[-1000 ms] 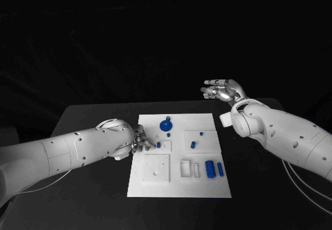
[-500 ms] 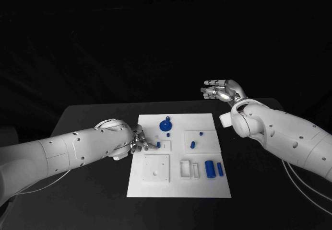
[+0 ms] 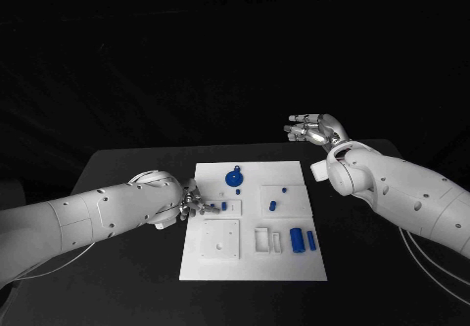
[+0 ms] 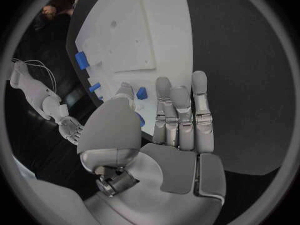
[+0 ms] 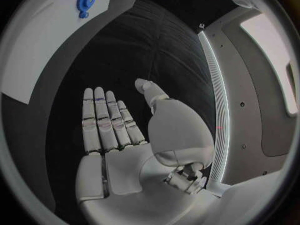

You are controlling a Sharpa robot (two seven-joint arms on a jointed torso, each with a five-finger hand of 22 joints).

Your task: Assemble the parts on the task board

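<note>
A black table [image 3: 128, 272] sits against a dark background, with the white task board [image 3: 250, 265] lying flat in its middle. The board is a tall rectangle carrying small blue parts: a round gear-like part [image 3: 235, 178] near its far end, a small peg [image 3: 224, 204] towards its left edge, two short pegs [image 3: 273, 204] right of centre, and two cylinders [image 3: 297, 240] lying side by side near its right edge. A raised white square block [image 3: 221, 238] sits on the board's near-left area, with bare white board in front of it.

The left hand [image 3: 199, 204] hovers at the board's left edge, just beside the small peg; its fingers [image 4: 181, 117] are straight and apart from the thumb, holding nothing. The right hand [image 3: 312, 128] is raised beyond the board's far right corner, well apart from the board, fingers extended and empty. Bare black tabletop lies on both sides of the board
</note>
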